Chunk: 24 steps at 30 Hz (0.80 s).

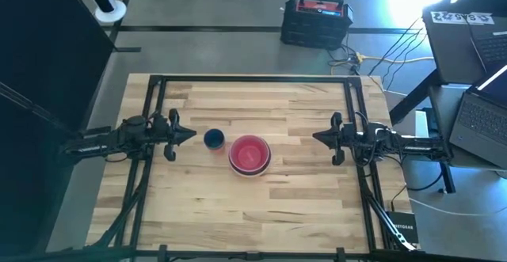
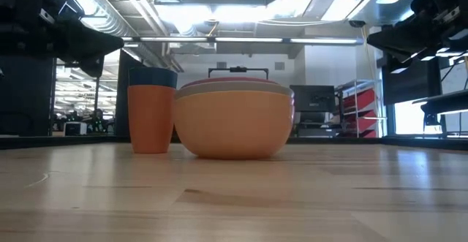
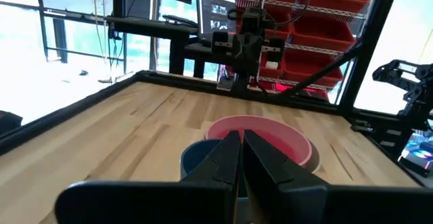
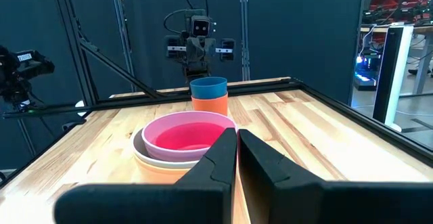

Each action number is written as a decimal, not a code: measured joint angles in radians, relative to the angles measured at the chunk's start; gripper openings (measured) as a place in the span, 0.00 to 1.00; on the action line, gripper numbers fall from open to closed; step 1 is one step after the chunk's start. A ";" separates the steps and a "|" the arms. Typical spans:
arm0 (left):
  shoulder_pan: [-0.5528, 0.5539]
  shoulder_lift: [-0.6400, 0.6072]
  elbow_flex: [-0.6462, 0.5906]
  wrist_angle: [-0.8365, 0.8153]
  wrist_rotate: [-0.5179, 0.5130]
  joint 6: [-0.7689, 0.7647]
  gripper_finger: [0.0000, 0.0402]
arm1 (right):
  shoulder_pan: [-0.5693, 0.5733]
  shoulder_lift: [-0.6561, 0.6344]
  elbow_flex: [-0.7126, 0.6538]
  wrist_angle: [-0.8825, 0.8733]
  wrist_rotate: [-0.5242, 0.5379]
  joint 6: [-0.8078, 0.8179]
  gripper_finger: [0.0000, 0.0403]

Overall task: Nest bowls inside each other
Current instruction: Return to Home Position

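Observation:
A stack of nested bowls [image 1: 250, 154] stands on its orange base [image 2: 234, 125] at the table's middle: orange outermost, then whitish, pale pink rim [image 4: 189, 126], pink-red inside. Just left of it stands a small orange cup with a dark blue one nested inside [image 1: 214, 139], [image 2: 152, 110], [image 4: 209, 94]. My left gripper [image 1: 192, 133] is shut, held above the table left of the cups, pointing level toward them. My right gripper [image 1: 315, 136] is shut, held above the table right of the stack, pointing level toward it. Neither touches anything.
A black frame [image 1: 253, 78] runs around the wooden tabletop. A laptop [image 1: 483, 115] and a black-and-red box [image 1: 315, 20] lie beyond the table. Bare wood [image 1: 253, 214] lies on the near side of the bowls.

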 joint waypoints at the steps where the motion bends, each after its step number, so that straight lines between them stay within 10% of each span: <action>1: 0.000 0.000 0.000 0.000 0.000 0.000 0.00 | 0.000 0.000 0.000 0.000 0.000 0.000 0.00; 24: 0.000 0.000 0.000 -0.001 0.000 0.047 0.00 | 0.000 0.000 0.000 0.000 0.000 0.000 0.00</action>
